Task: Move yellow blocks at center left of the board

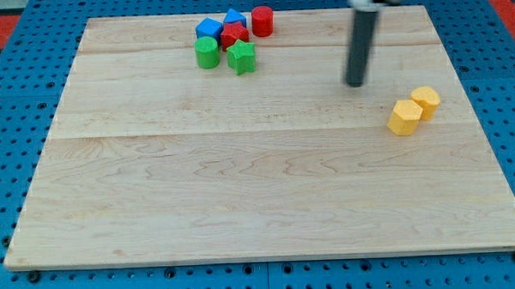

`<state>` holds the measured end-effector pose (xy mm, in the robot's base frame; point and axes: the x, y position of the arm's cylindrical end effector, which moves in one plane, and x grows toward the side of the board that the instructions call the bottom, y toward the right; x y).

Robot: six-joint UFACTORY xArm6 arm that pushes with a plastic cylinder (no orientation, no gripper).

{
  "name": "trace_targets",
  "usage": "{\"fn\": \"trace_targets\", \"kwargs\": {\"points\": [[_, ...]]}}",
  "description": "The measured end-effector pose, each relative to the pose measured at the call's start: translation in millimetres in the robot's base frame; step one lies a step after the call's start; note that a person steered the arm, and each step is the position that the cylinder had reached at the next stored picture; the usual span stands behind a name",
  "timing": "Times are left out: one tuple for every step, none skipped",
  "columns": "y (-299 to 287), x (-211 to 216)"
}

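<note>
Two yellow blocks lie touching at the view's right of the wooden board (242, 188): a yellow hexagonal block (404, 117) and, up and to its right, a yellow heart-shaped block (426, 100). My tip (355, 84) is the lower end of the dark rod, which comes down from the view's top. The tip stands on the board up and to the left of the yellow blocks, a short gap away and not touching them.
A cluster of blocks sits at the view's top centre-left: a blue block (209, 29), a second blue block (234, 18), a red star-like block (234, 35), a red cylinder (263, 22), a green cylinder (207, 53) and a green star-like block (242, 57).
</note>
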<state>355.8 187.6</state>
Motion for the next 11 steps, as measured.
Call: {"fn": "trace_targets", "kwargs": {"points": [[92.3, 14.7], [94.5, 58.9], [22.5, 78.7], [-67.2, 75.0], [-39.5, 77.3], [-21.0, 118.2], [-137.8, 91.6], [-261.0, 52.6], [-333.0, 40.7], [-309.5, 42.5], [-290.0, 68.2]]}}
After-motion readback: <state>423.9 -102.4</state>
